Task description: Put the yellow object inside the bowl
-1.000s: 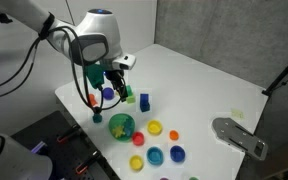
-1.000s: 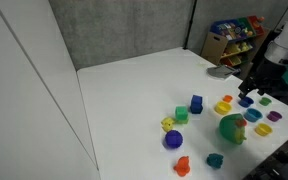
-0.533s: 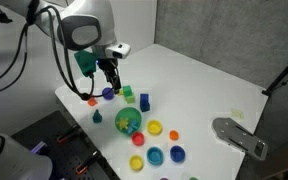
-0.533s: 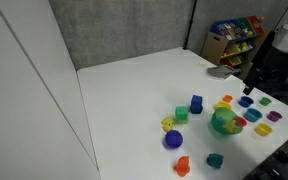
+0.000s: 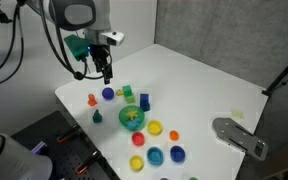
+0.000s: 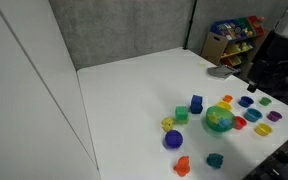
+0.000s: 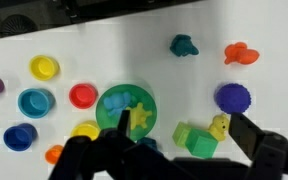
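1. The gripper [image 5: 105,72] is hanging well above the white table [image 5: 204,85], pointing downward, off to one side of the toy cluster.
2. Its jaws are standing spread apart and are grasping nothing. In the wrist view the dark fingers [image 7: 259,150] are entering from the bottom edge with open space between them.
3. The yellow object [image 7: 139,118] is lying inside the bowl [image 7: 104,115], next to a blue piece [image 7: 117,100] on the bowl's floor. In an exterior view it is showing as a yellowish patch [image 5: 133,116] at the bowl's centre.
4. The bowl is sitting upright on the table. A red cap [image 7: 82,96] is resting just beside its rim, and a yellow cap [image 7: 84,130] is lying close against it; whether they are touching cannot be told.
5. A green cube [image 7: 194,138] is sitting near the bowl on the opposite side. A second pale-yellow piece [image 7: 220,126] is touching the cube, and a purple ball [image 7: 233,97] is resting just beside that piece.
6. A teal piece [image 7: 184,45] and an orange piece [image 7: 239,53] are lying near each other, well apart from the bowl.
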You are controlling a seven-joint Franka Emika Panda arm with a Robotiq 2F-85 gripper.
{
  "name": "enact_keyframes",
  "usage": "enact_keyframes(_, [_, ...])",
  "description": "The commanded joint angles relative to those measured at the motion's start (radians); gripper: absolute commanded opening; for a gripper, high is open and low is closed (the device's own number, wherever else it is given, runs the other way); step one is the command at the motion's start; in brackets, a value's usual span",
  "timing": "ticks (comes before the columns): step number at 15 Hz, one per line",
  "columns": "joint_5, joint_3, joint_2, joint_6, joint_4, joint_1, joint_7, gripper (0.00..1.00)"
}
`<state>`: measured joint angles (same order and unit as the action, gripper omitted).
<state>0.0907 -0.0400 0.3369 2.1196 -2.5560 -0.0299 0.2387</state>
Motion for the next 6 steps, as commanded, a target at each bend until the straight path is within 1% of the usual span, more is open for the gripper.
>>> enact_keyframes(1, [0.008, 0.011, 0.03, -0.154, 0.062, -0.001, -0.085, 1.0])
enact_keyframes(4, [-0.013, 0.006, 0.057, -0.236, 0.079, 0.007, -0.097, 1.0])
enact_keyframes(5, [0.001, -0.002, 0.035, -0.181, 0.06, 0.006, -0.072, 1.0])
enact_keyframes(6, [0.0, -0.002, 0.042, -0.2, 0.064, 0.007, -0.075, 1.0])
